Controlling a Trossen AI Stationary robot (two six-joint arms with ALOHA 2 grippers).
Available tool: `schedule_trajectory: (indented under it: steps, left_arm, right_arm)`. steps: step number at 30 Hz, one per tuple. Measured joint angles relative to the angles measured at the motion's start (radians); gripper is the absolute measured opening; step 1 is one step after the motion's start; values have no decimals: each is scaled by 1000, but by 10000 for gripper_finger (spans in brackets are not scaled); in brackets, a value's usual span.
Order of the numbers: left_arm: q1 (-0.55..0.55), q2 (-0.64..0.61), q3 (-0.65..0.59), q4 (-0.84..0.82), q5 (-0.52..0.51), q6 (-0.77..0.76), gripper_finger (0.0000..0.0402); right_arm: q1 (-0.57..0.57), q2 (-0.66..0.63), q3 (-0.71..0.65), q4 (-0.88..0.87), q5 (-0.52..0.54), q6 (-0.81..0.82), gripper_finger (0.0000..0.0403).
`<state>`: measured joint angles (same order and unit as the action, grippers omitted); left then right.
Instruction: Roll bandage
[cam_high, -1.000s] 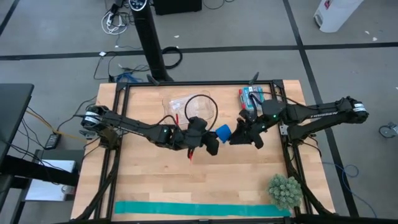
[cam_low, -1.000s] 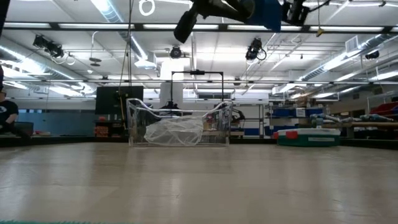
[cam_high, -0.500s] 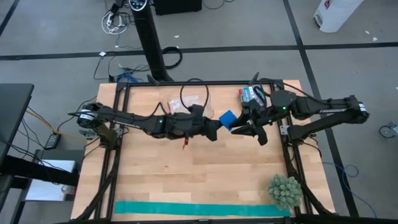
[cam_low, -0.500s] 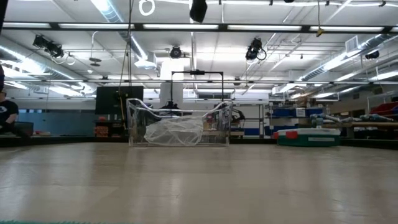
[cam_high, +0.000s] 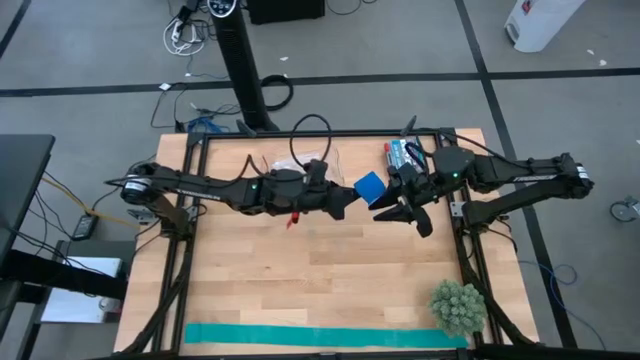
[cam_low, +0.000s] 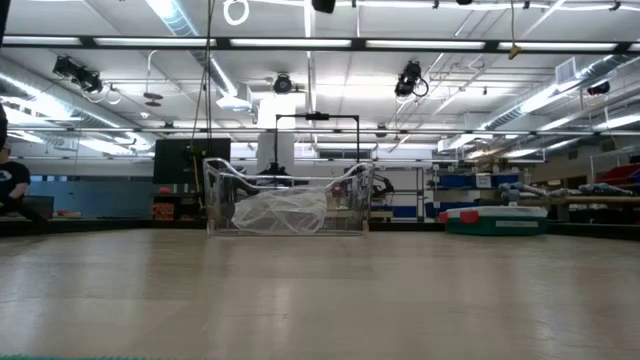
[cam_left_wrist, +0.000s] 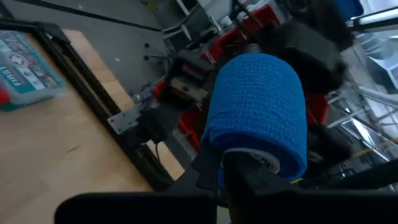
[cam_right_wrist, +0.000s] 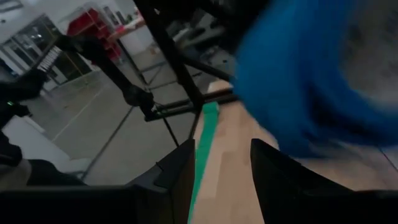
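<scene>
From above, the bandage (cam_high: 369, 186), a rolled cylinder, sat pinched in the left gripper (cam_high: 352, 194), with the right gripper (cam_high: 395, 207) just beside it, spread and empty. In the left wrist view the roll's axis ran roughly up and down (my reading).

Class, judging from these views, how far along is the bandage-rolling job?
Done: the bandage already looks wound into a blue roll. In hand: the left pincer is shut on it, high above the table, with the right pincer open right beside it. Left: apparently only setting the roll down. The teal-green strip lies flat, unrolled.
</scene>
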<state>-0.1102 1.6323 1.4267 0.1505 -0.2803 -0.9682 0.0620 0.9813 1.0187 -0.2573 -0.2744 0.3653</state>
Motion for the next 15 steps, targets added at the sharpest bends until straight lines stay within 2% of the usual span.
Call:
schedule_trajectory:
  steps: [15]
  left_arm:
    - [-1, -11, -2, -27, -3, 47, 14]
  right_arm:
    - [-40, -2, 14, -7, 28, -4, 150]
